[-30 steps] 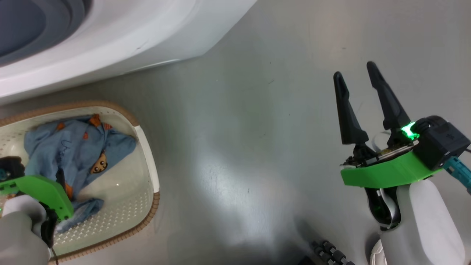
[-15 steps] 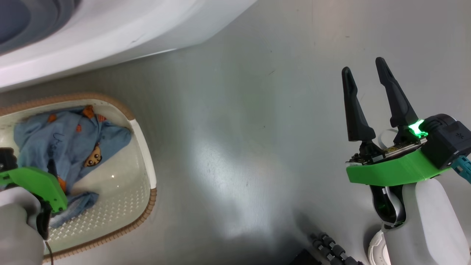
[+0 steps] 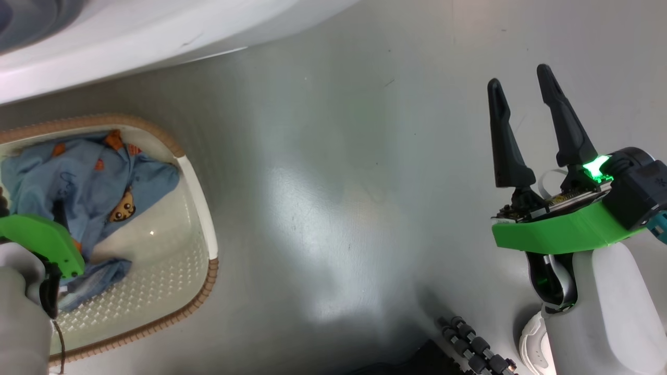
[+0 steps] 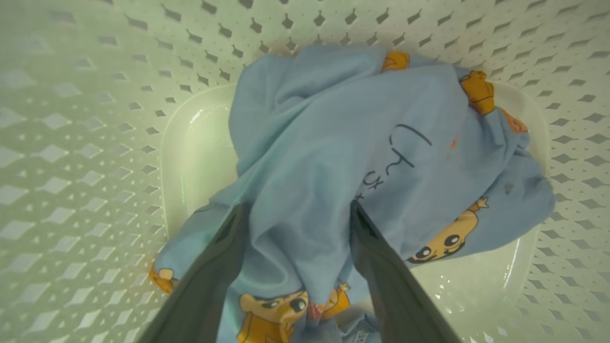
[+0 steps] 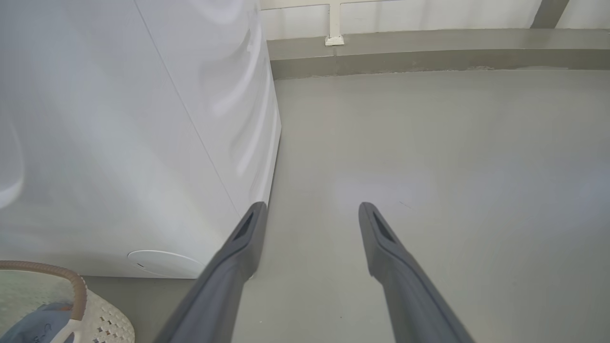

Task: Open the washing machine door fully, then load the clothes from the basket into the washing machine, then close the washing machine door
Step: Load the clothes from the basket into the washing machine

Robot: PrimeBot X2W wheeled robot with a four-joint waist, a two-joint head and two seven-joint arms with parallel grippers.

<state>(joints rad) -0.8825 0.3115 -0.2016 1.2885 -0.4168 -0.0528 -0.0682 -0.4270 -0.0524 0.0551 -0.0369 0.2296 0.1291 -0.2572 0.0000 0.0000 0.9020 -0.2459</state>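
Ahead of the right gripper (image 5: 310, 207) we have open grey floor (image 5: 429, 166) running to the low wall ledge (image 5: 429, 50) at the far end. The washing machine (image 5: 119, 143) walls off its left with a white side. Between that gripper and the basket (image 3: 211, 234) the floor is bare too, save a ribbed black cable (image 3: 471, 345) near our base. The left gripper (image 4: 299, 208) sits deep in the basket with perforated walls close all round. The clothes (image 4: 324, 143) are heaped between and around its spread fingers (image 4: 209, 267), so the free way out is upward. The machine's front stops short of the basket's far rim, though we cannot judge the gap.
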